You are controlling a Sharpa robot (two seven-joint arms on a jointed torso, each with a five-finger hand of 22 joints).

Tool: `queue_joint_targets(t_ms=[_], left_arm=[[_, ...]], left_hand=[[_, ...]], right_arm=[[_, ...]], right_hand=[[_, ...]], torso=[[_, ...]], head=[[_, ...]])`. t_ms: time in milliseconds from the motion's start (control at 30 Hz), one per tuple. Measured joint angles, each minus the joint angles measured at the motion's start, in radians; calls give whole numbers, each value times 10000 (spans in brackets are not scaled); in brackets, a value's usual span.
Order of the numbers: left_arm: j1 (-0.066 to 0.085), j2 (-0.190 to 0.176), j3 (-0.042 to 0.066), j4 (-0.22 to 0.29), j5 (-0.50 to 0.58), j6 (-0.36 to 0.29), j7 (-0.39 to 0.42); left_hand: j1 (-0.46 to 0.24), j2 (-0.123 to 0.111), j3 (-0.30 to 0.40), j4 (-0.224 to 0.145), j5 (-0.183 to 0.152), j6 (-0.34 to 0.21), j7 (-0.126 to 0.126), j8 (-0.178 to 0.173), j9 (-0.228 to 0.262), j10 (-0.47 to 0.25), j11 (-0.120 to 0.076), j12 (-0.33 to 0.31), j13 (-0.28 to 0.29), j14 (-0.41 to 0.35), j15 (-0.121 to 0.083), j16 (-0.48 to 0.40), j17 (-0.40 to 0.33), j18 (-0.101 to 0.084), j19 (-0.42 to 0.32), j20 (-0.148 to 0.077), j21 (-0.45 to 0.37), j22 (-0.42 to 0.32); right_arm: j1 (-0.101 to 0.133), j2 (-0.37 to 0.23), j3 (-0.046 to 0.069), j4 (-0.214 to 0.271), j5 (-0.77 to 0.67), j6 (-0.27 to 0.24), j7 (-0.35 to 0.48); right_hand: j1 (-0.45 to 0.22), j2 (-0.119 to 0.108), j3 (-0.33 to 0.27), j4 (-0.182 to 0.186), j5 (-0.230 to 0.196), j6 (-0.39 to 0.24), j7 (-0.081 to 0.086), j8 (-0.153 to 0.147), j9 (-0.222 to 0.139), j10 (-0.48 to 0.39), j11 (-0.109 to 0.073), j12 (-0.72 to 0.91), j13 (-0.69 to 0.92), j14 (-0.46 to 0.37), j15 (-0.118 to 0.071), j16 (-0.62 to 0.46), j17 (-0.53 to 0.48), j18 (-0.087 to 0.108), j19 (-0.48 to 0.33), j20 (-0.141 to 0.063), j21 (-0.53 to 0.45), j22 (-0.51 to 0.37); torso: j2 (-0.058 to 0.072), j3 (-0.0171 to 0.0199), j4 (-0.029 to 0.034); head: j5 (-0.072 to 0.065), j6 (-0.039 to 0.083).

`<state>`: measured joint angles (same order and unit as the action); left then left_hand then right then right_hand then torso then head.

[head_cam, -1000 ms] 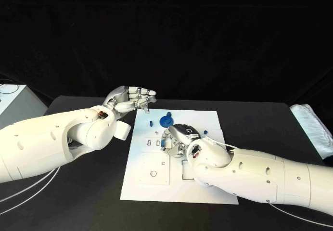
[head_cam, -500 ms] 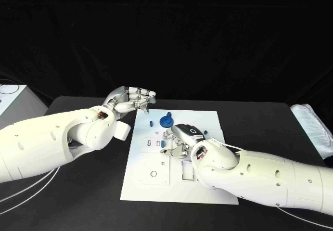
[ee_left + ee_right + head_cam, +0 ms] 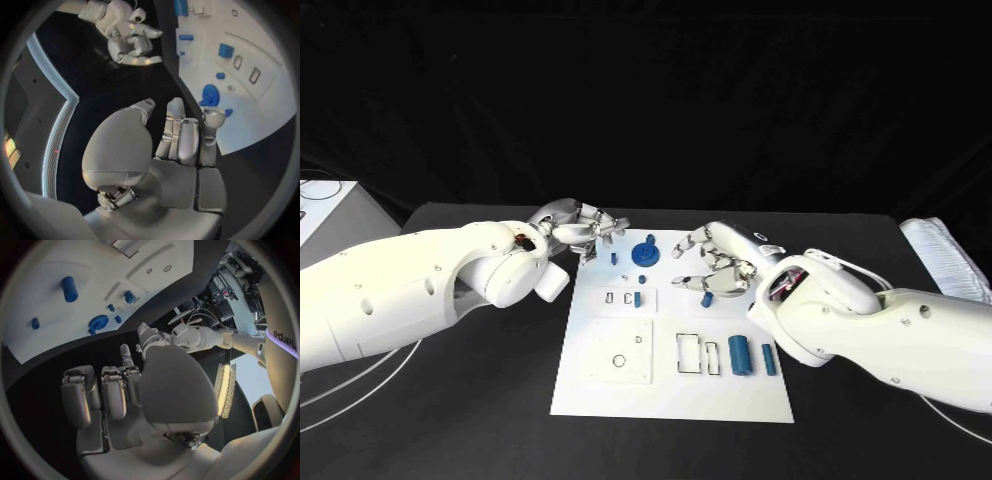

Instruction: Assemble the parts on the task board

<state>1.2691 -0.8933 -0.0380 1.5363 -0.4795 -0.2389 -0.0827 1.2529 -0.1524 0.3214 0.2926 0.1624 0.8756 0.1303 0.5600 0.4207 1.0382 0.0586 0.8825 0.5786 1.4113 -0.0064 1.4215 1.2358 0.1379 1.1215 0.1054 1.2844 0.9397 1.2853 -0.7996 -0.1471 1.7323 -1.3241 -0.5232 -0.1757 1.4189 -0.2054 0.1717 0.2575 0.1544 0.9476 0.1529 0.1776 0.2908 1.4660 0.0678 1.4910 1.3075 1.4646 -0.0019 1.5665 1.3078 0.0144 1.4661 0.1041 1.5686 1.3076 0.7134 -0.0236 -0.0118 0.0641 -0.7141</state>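
At the far left edge of the table [image 3: 473, 400] stood a pale box [image 3: 329, 215], partly cut off by the frame. Next came the left hand [image 3: 578, 228], hovering at the far left corner of the task board [image 3: 610, 395]; its fingers were curled loosely inward with nothing between them, as the left wrist view also showed. Just beside its fingertips a small blue peg [image 3: 615, 257] stood on the board, and to the right of that a blue round part [image 3: 645, 252] sat near the far edge. Nearer on the board lay a row of small slots holding a small blue piece [image 3: 638, 298], then a raised white square plate [image 3: 617, 350] with a hole in it. Right of the plate were rectangular recesses, and beside them a thick blue cylinder [image 3: 738, 350] and a thinner blue pin [image 3: 769, 359] lay side by side. The right hand [image 3: 718, 262] hung over the far right part of the board, fingers spread and bent; a blue piece [image 3: 707, 298] showed just below them, but whether the hand touched it I could not tell. The right forearm covered the board's right edge. At the far right of the table lay a pale ribbed object [image 3: 946, 262].
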Motion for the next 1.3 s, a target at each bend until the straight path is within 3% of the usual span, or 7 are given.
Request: queue_joint_targets(t_ms=[67, 133, 300, 467, 733, 833, 1300], left_arm=[[2, 134, 2, -67, -640, 355, -626], [4, 325, 2, -150, -1330, 774, -1313], [18, 841, -4, -425, -2709, 1659, -2564], [46, 1307, -52, -780, -3892, 2434, -3396], [139, 1780, -158, -1195, -4847, 3153, -3954], [214, 1941, -232, -1329, -5074, 3425, -4081], [399, 2388, -426, -1789, -5532, 4266, -4370]], left_hand=[[-232, -16, -88, 22, 0, 58, -96, 229, 181, 92, -92, 193, 93, 223, -48, 197, 383, -3, 298, -51, 221, 378], [-563, 16, -226, 27, 0, 125, -162, 468, 397, 178, -179, 380, 185, 409, -114, 378, 667, -153, 553, -91, 410, 706], [-1272, 154, -566, 40, 0, 55, -305, 909, 902, 305, -305, 797, 526, 503, -186, 570, 724, -153, 849, -179, 636, 1150], [-1490, 193, -691, 26, 0, 18, -341, 988, 1105, 305, -305, 849, 611, 503, -186, 570, 724, -152, 849, -179, 635, 1189], [-1533, 236, -691, 26, 0, -55, -340, 1027, 1169, 305, -304, 927, 673, 503, -186, 569, 723, -152, 848, -179, 635, 1198], [-1647, 350, -760, 10, 0, -55, -340, 1114, 1277, 305, -304, 984, 705, 503, -186, 569, 723, -152, 848, -179, 635, 1214], [-1701, 404, -807, 22, 0, -131, -333, 1156, 1435, 260, -270, 990, 718, 502, -185, 608, 721, -151, 847, -179, 635, 1217]], right_arm=[[118, -293, 2, 149, 415, 110, 175], [263, -588, 1, 224, 888, 192, 330], [529, -1041, 17, 157, 1907, 242, 543], [666, -1245, 30, -138, 2696, 224, 584], [722, -1313, 29, -367, 3304, 163, 547], [737, -1316, 29, -412, 3432, 143, 525], [786, -1324, 34, -570, 3672, 106, 400]], right_hand=[[0, 0, 0, 0, 0, 1, 0, 0, 9, 0, 0, 0, 0, 0, 0, 0, 0, 0, 0, 0, 0, 0], [0, 0, 0, 0, 87, 33, -33, 68, 9, 0, 0, 0, 0, 0, 0, 0, 0, 0, 0, 0, 0, 0], [137, -22, 27, 29, 459, 33, -33, 116, 9, 0, 0, 0, -1, 0, 0, 0, -1, 1, 0, 0, 0, -1], [146, -13, 27, 29, 490, 33, -33, 116, 9, 0, 0, -42, -1, 0, 0, 0, -1, 0, 0, 0, 0, -1], [145, -14, 26, 29, 533, 33, -33, 116, 8, 0, 0, -42, -1, 0, 0, 0, -2, 0, 0, -1, 0, -2], [145, -13, 26, 29, 532, 33, -33, 116, 9, 0, -1, -42, -2, 0, 0, 0, -2, 0, 0, 0, 0, -2], [184, -52, 26, 30, 571, 1, -2, 116, 8, 0, -1, -94, -2, 0, 0, 0, -3, 0, 0, -1, 0, 6]], torso=[[-33, 12, -4], [-71, 26, -6], [-147, 62, 0], [-203, 91, 6], [-233, 128, -16], [-231, 128, -22], [-211, 116, -35]], head=[[12, -17], [23, -38], [28, -87], [36, -122], [84, -186], [97, -204], [55, -274]])
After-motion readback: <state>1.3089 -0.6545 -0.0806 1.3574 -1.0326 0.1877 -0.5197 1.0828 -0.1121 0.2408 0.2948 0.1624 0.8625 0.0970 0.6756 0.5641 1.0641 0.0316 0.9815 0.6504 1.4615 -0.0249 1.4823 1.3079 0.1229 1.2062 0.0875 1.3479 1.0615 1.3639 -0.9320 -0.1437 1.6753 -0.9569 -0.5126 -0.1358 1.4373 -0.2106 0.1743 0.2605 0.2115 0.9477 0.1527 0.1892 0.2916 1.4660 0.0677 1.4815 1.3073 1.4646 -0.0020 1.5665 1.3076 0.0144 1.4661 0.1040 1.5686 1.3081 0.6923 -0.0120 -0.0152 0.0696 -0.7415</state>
